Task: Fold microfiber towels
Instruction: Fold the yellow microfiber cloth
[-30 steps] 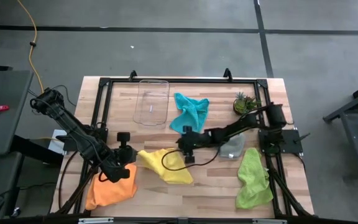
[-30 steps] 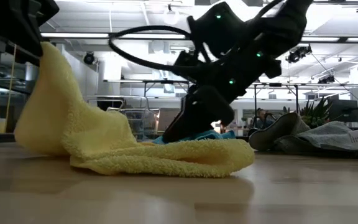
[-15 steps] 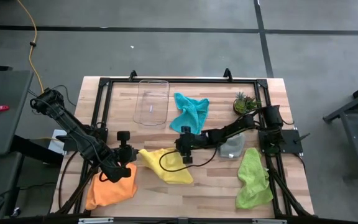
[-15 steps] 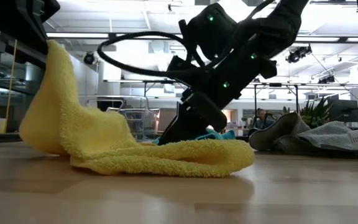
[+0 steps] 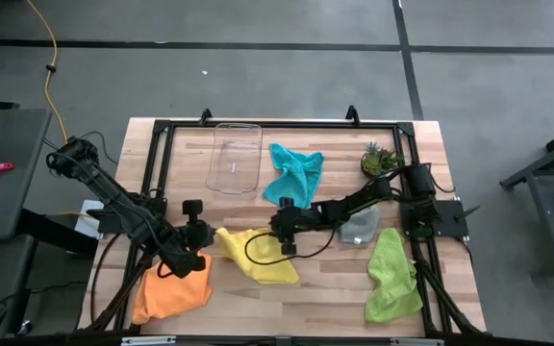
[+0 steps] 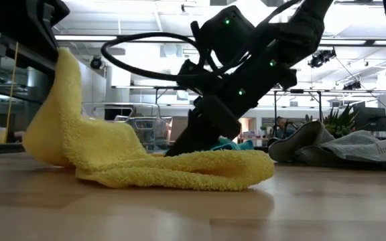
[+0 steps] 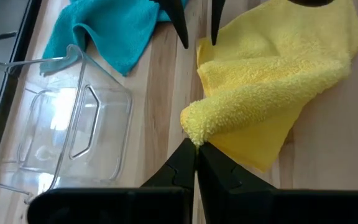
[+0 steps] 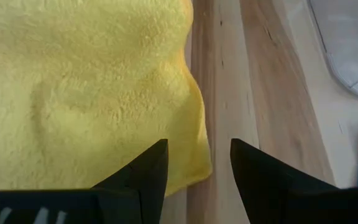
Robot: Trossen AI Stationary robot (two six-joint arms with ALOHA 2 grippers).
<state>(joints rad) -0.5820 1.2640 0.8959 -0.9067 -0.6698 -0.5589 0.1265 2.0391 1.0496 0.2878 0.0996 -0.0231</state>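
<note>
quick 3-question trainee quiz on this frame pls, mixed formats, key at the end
1. True or false: the left gripper is shut on a corner of the yellow towel.
2. Multiple choice: the right gripper is A) open over the yellow towel's edge, B) shut on the teal towel, C) inside the clear tray.
3. Which towel lies nearest the potted plant?

Key:
1. True; the wrist view shows the corner pinched and lifted.
2. A
3. The grey towel.
</note>
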